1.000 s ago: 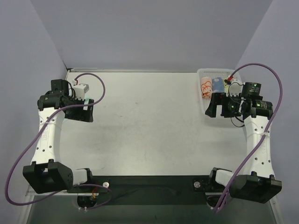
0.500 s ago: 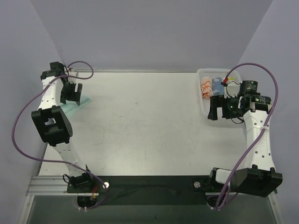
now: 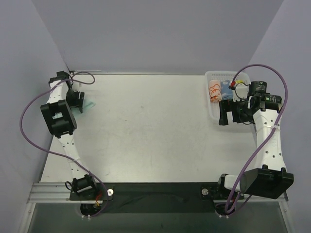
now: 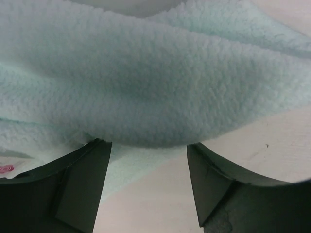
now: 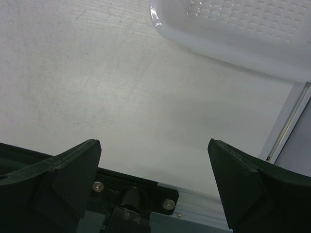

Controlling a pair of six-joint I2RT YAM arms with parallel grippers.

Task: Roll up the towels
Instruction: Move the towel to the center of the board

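The pale mint-green towel [image 4: 155, 87] fills the upper part of the left wrist view, bunched in a soft fold on the table. In the top view only a sliver of it [image 3: 90, 104] shows at the far left. My left gripper [image 3: 77, 100] is open, and its fingertips [image 4: 148, 145] sit right at the fold's near edge, holding nothing. My right gripper [image 3: 230, 114] is wide open and empty [image 5: 153, 143] over bare table, just in front of the white basket. Rolled towels lie in the basket: white-with-orange [image 3: 213, 90], blue [image 3: 226, 88] and yellow [image 3: 237, 82].
The white slotted basket [image 3: 221, 74] stands at the back right; its corner [image 5: 243, 29] shows in the right wrist view. The table's right edge and a metal rail [image 5: 286, 131] run beside it. Purple cables loop over both arms.
My left arm has swung back to the far-left corner and its gripper has come down onto the mint towel, hiding most of it. My right gripper has shifted slightly beside the basket.
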